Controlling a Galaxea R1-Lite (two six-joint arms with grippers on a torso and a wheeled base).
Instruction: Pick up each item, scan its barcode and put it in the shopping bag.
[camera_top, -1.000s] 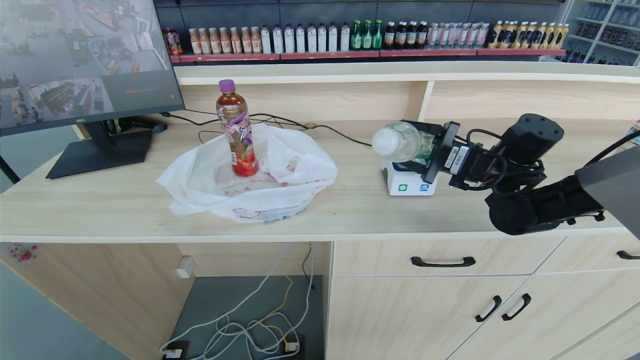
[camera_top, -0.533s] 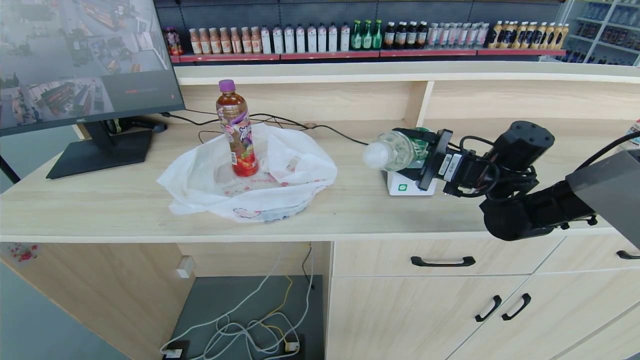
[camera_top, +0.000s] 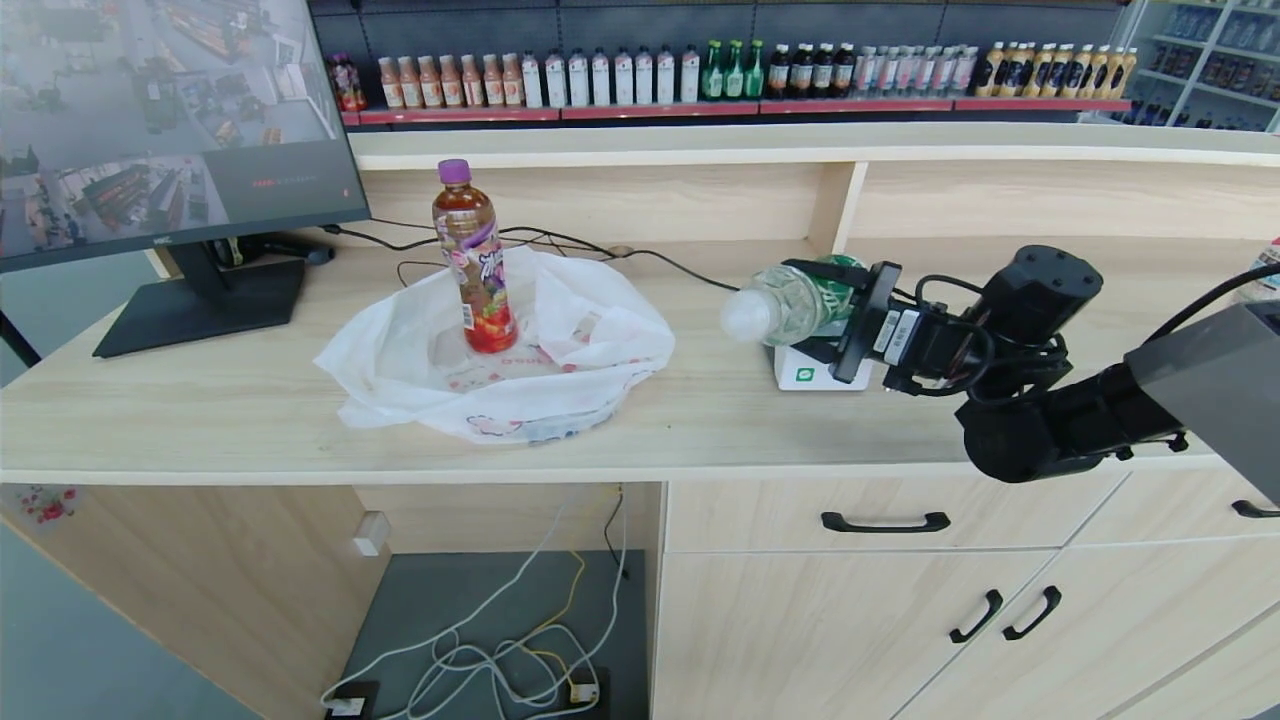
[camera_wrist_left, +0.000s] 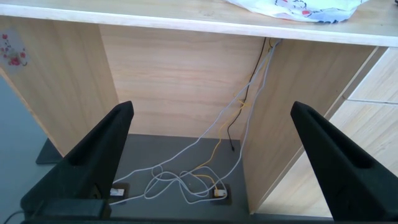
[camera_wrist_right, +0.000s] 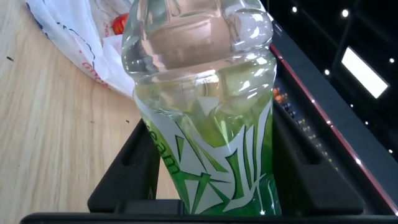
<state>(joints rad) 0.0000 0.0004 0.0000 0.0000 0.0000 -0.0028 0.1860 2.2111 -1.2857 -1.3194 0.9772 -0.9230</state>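
The clear bottle with the green label (camera_top: 790, 298) (camera_wrist_right: 211, 124) is lying roughly horizontal in the air, its cap pointing toward the shopping bag (camera_top: 385, 365) (camera_wrist_right: 74, 37), and it is hanging directly above the white scanner box (camera_top: 812, 374), which is sitting on the wooden counter (camera_top: 200, 405). The right gripper (camera_top: 812, 304) (camera_wrist_right: 214, 180) is pinching this bottle around the labelled section, with one black finger (camera_wrist_right: 127, 165) pressing on each side. To the robot's left, the shopping bag is lying open and flattened on the counter, and a red drink bottle with a purple cap (camera_top: 474, 262) is standing upright inside it. The left gripper (camera_wrist_left: 217, 155) is hanging at about counter level with its fingers (camera_wrist_left: 99, 155) spread wide and gripping nothing – it is facing the open recess under the counter, where loose cables (camera_wrist_left: 186, 180) are lying on the floor. A monitor (camera_top: 150, 110) is standing at the counter's left end.
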